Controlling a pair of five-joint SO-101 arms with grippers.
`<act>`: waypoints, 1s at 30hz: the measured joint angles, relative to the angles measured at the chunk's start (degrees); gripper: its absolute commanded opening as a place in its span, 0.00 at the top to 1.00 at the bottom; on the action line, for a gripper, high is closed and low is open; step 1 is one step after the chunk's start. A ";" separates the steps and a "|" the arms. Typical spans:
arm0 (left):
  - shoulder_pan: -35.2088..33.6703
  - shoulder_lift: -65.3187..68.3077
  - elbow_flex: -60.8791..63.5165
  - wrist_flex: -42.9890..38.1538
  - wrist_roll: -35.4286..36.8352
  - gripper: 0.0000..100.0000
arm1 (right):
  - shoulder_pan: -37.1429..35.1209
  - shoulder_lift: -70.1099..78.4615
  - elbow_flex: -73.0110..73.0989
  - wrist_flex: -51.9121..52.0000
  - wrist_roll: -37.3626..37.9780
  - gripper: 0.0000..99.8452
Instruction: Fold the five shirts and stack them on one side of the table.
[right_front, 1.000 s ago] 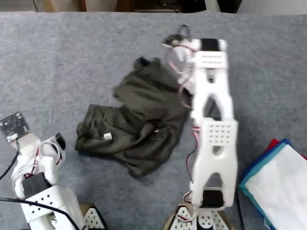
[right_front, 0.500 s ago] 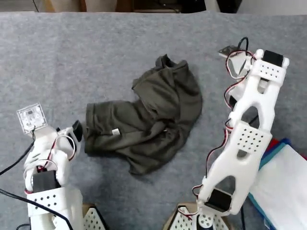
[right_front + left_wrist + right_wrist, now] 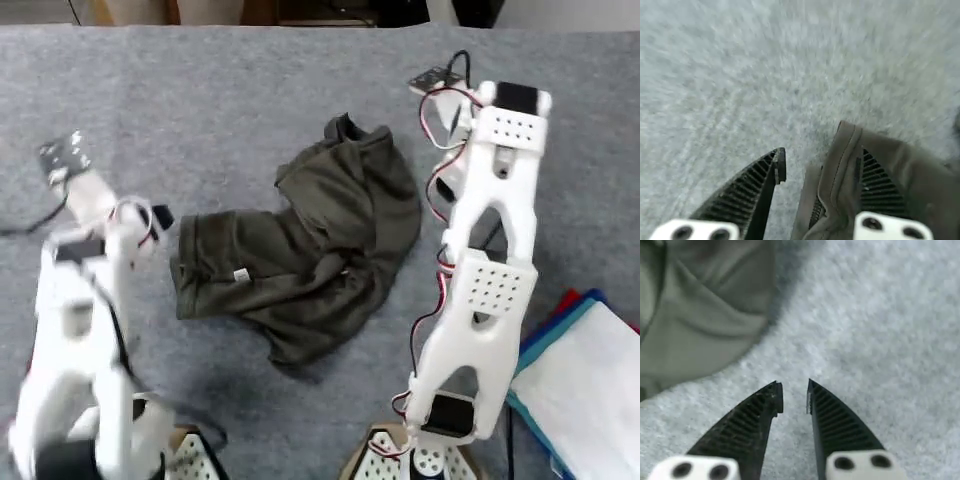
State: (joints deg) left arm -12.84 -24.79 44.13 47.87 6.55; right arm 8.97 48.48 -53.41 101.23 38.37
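A dark olive shirt [image 3: 305, 245] lies crumpled in the middle of the grey table, collar toward the far side. My left gripper [image 3: 160, 218] is at the shirt's left hem. In the left wrist view it [image 3: 820, 167] stands open, with the hem [image 3: 842, 150] lying between the jaws. My right gripper [image 3: 442, 188] hangs just right of the shirt. Its jaws [image 3: 792, 392] are a narrow gap apart over bare carpet, holding nothing. The shirt's edge [image 3: 705, 315] lies just beyond them.
A stack of folded shirts [image 3: 580, 385], white on top with blue and red edges showing, sits at the near right corner. Grey carpet [image 3: 180, 100] covers the table's far side. The two arm bases stand at the near edge.
The right gripper pulled the shirt's collar rightward, let go and swung off, then came back a little toward the shirt. The left arm stretched out to the shirt's left hem.
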 measured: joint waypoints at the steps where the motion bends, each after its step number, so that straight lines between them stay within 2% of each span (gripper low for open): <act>1: 0.88 4.57 -3.34 2.20 -0.53 0.77 | -0.09 0.00 0.00 0.00 0.00 0.90; 4: 4.31 13.27 -9.32 10.55 -3.08 0.77 | 0.00 0.00 0.00 0.00 0.00 0.90; 8: 8.09 13.27 -10.46 20.40 -5.10 0.77 | 0.00 0.00 0.00 0.00 0.00 0.90; 10: 8.62 11.96 -10.55 22.68 -5.54 0.77 | 0.00 0.00 0.00 0.00 0.00 0.90; 14: 8.79 11.52 -9.05 22.24 -5.63 0.77 | 0.00 0.00 0.00 0.00 0.00 0.90; 19: 8.79 13.10 -6.51 16.97 -4.84 0.79 | 0.00 0.00 0.00 0.00 0.00 0.90; 30: 8.79 15.56 -6.42 13.10 2.11 0.97 | 0.00 0.00 0.00 0.00 0.00 0.90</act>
State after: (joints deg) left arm -4.04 -9.23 37.71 60.97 8.66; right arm 8.97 48.48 -53.41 101.23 38.37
